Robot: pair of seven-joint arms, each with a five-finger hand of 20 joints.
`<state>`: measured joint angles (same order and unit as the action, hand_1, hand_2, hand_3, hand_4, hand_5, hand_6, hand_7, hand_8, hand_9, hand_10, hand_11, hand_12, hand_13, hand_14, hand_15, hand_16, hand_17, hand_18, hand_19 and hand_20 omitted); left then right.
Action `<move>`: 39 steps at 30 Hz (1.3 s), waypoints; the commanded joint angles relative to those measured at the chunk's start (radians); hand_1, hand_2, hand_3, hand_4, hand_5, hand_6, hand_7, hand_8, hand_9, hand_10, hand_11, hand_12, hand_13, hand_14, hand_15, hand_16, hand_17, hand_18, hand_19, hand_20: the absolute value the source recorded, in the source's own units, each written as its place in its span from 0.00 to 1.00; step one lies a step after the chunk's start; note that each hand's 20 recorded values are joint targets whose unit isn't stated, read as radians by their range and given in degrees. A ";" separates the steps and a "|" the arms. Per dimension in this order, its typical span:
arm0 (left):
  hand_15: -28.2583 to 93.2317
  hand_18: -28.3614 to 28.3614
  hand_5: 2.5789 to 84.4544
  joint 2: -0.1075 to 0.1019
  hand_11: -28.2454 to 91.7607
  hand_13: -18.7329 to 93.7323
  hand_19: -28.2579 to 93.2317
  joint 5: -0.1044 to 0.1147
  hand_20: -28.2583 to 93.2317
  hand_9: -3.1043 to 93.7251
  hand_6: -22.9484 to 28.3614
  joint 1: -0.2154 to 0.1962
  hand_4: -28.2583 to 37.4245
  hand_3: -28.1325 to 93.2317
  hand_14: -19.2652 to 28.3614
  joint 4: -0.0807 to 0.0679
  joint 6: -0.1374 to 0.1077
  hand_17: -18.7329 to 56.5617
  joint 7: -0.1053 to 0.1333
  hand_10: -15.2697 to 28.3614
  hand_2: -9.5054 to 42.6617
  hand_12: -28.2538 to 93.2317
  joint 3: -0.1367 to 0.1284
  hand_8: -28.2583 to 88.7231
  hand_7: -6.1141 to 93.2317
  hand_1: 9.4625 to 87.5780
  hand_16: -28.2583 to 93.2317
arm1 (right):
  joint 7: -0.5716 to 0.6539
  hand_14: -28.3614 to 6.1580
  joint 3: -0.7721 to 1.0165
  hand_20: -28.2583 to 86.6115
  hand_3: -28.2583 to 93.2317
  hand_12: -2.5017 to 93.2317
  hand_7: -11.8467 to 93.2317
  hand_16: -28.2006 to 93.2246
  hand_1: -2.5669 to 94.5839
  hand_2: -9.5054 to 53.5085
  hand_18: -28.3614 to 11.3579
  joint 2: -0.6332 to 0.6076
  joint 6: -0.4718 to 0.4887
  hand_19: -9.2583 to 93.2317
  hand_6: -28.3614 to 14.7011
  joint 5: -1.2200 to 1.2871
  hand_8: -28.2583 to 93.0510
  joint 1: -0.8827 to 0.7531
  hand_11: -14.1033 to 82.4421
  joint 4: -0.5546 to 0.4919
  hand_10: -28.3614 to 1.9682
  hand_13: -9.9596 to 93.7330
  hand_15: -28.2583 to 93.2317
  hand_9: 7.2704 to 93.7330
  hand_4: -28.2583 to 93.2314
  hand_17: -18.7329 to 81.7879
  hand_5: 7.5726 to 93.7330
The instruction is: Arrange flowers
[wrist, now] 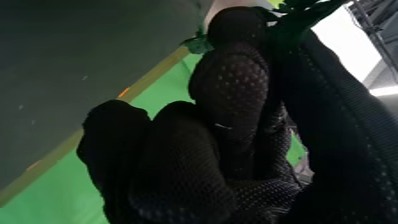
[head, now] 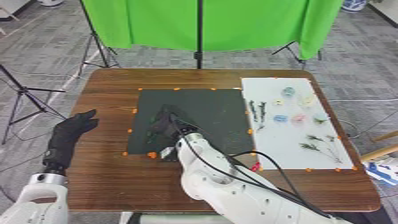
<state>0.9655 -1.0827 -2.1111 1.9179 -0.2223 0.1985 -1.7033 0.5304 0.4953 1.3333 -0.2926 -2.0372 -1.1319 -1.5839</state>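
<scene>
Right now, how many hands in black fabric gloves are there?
2. The left hand is at the brown wooden table's left edge; the right hand is over the dark square mat, its fingers pinching a green leafy sprig.

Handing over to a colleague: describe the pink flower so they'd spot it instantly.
On the table, at the right, lies a white sheet. About midway down it, the flower sits just right of a blue one; it alone is pink.

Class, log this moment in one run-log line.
right hand: pinching leaves, over black mat; left hand: open; flowers: white sheet
</scene>
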 commanded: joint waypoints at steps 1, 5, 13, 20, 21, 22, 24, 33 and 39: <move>0.37 0.71 0.55 0.013 0.39 0.48 0.29 -0.007 0.37 0.51 0.57 0.002 0.00 0.75 0.78 -0.009 0.020 0.35 -0.011 0.70 0.37 0.32 0.006 0.19 0.15 0.11 0.22 | -0.018 0.84 0.001 0.79 0.72 0.32 0.47 0.52 0.58 0.00 0.35 0.007 -0.018 1.00 0.60 -0.027 0.38 -0.012 0.60 0.020 0.58 1.00 0.78 0.98 0.22 0.88 0.84; 0.37 0.71 0.55 0.015 0.39 0.48 0.29 -0.010 0.37 0.51 0.57 0.002 0.00 0.75 0.78 -0.009 0.027 0.35 -0.017 0.70 0.36 0.32 0.004 0.19 0.15 0.12 0.22 | -0.019 0.84 0.005 0.78 0.72 0.32 0.47 0.52 0.57 0.00 0.34 0.006 -0.009 1.00 0.60 -0.027 0.38 -0.017 0.60 0.019 0.58 1.00 0.78 0.98 0.22 0.88 0.84; 0.37 0.71 0.55 0.017 0.39 0.48 0.29 -0.012 0.37 0.51 0.57 -0.003 0.00 0.76 0.78 -0.007 0.032 0.35 -0.019 0.70 0.35 0.32 0.000 0.19 0.15 0.11 0.22 | -0.023 0.83 0.008 0.78 0.71 0.32 0.47 0.52 0.56 0.00 0.34 0.006 0.009 1.00 0.60 -0.028 0.38 -0.024 0.59 0.014 0.57 1.00 0.78 0.98 0.22 0.87 0.85; 0.37 0.71 0.55 0.016 0.39 0.48 0.29 -0.013 0.36 0.51 0.57 0.002 0.00 0.76 0.78 -0.010 0.042 0.35 -0.025 0.70 0.34 0.32 0.000 0.19 0.15 0.12 0.22 | -0.024 0.83 0.013 0.78 0.70 0.32 0.46 0.52 0.55 0.00 0.33 0.000 0.024 1.00 0.60 -0.023 0.38 -0.036 0.59 0.013 0.56 1.00 0.78 0.98 0.23 0.87 0.85; 0.37 0.71 0.55 0.016 0.39 0.48 0.29 -0.014 0.36 0.51 0.57 0.002 0.00 0.76 0.78 -0.010 0.041 0.35 -0.026 0.70 0.34 0.32 0.000 0.19 0.15 0.12 0.22 | -0.023 0.83 0.013 0.78 0.69 0.32 0.46 0.52 0.55 0.00 0.33 0.000 0.026 1.00 0.60 -0.030 0.38 -0.036 0.59 0.015 0.56 1.00 0.78 0.98 0.23 0.87 0.85; 0.37 0.71 0.55 0.017 0.39 0.48 0.29 -0.013 0.36 0.51 0.57 -0.002 0.00 0.76 0.78 -0.008 0.039 0.35 -0.024 0.70 0.34 0.32 -0.002 0.19 0.15 0.12 0.22 | -0.027 0.83 0.014 0.78 0.69 0.32 0.46 0.52 0.55 0.00 0.33 0.000 0.029 1.00 0.60 -0.027 0.38 -0.037 0.59 0.014 0.56 1.00 0.77 0.98 0.23 0.87 0.85; 0.37 0.71 0.55 0.017 0.39 0.48 0.29 -0.014 0.37 0.51 0.57 0.001 0.00 0.76 0.78 -0.010 0.042 0.35 -0.027 0.70 0.34 0.32 -0.001 0.19 0.15 0.12 0.22 | -0.026 0.83 0.015 0.77 0.69 0.32 0.46 0.52 0.54 0.00 0.33 0.001 0.027 1.00 0.60 -0.024 0.38 -0.037 0.59 0.013 0.56 1.00 0.77 0.98 0.23 0.87 0.85; 0.37 0.71 0.55 0.018 0.39 0.48 0.29 -0.016 0.37 0.51 0.57 -0.001 0.00 0.76 0.78 -0.008 0.044 0.35 -0.029 0.70 0.34 0.32 -0.002 0.19 0.15 0.12 0.22 | -0.030 0.82 0.017 0.77 0.68 0.32 0.45 0.52 0.52 0.00 0.33 0.000 0.030 1.00 0.59 -0.009 0.38 -0.035 0.58 0.008 0.55 1.00 0.77 0.98 0.23 0.87 0.85; 0.37 0.71 0.55 0.020 0.39 0.49 0.29 -0.016 0.36 0.51 0.57 -0.003 0.00 0.76 0.78 -0.006 0.042 0.35 -0.028 0.70 0.34 0.32 -0.004 0.19 0.15 0.12 0.22 | -0.032 0.82 0.019 0.76 0.70 0.31 0.44 0.52 0.48 0.00 0.33 0.001 0.034 1.00 0.58 -0.001 0.37 -0.034 0.57 0.008 0.55 1.00 0.76 0.99 0.21 0.86 0.85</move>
<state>0.9732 -1.0929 -2.1048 1.9145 -0.1885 0.1800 -1.7031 0.5060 0.5117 1.3327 -0.2656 -2.0452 -1.1607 -1.5684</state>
